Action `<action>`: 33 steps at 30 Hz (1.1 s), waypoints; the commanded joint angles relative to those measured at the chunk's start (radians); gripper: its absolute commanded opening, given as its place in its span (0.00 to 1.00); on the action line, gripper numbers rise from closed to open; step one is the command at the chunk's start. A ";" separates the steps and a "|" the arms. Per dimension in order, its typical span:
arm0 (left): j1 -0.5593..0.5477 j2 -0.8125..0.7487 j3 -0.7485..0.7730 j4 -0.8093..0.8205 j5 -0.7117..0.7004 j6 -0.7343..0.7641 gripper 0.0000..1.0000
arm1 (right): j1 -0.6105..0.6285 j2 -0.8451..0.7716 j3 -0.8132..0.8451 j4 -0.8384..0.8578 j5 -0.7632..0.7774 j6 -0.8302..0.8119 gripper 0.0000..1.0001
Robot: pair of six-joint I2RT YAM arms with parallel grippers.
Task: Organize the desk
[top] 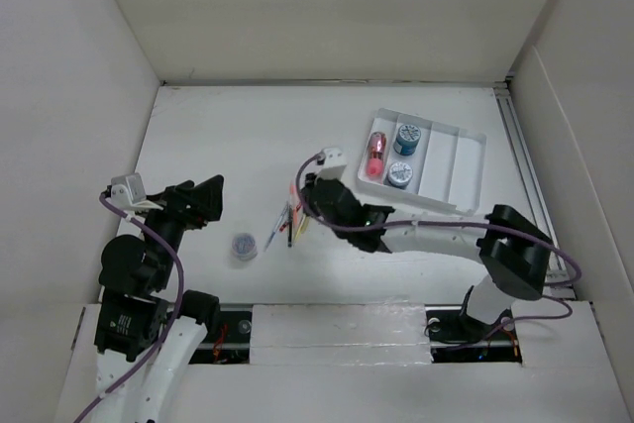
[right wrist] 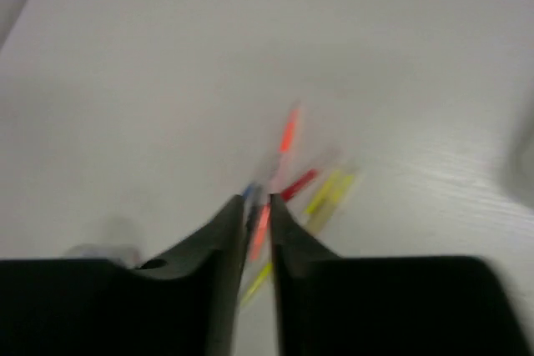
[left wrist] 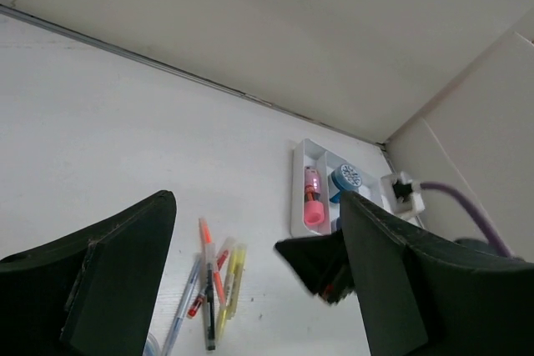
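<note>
Tip: once my right gripper [right wrist: 257, 200] is pinched on the orange pen [right wrist: 261, 224] and my left gripper [left wrist: 257, 199] gaping empty, I'd lift straight up, slowly.

Left tool [left wrist: 257, 199] spread wide in foreground, loose pens [left wrist: 213, 281] fanned on white tabletop [left wrist: 125, 122] between its fingers [left wrist: 117, 264], white tray [left wrist: 298, 189] beyond holding pink item [left wrist: 312, 202] and blue roll [left wrist: 346, 177]

One tray [top: 470, 154], two blue rolls [top: 406, 138], one pink tube [top: 375, 155], one loose roll [top: 244, 246], several pens [left wrist: 210, 285]
</note>
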 commanded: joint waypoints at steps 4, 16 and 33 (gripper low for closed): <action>-0.001 -0.011 0.007 0.030 -0.022 0.001 0.76 | 0.205 0.152 0.110 0.081 -0.132 -0.186 0.94; -0.001 -0.007 0.002 0.036 -0.007 0.003 0.82 | 0.283 0.414 0.363 -0.013 -0.233 -0.203 1.00; -0.001 -0.002 -0.001 0.042 0.012 0.012 0.82 | 0.283 0.447 0.427 0.032 -0.074 -0.161 0.57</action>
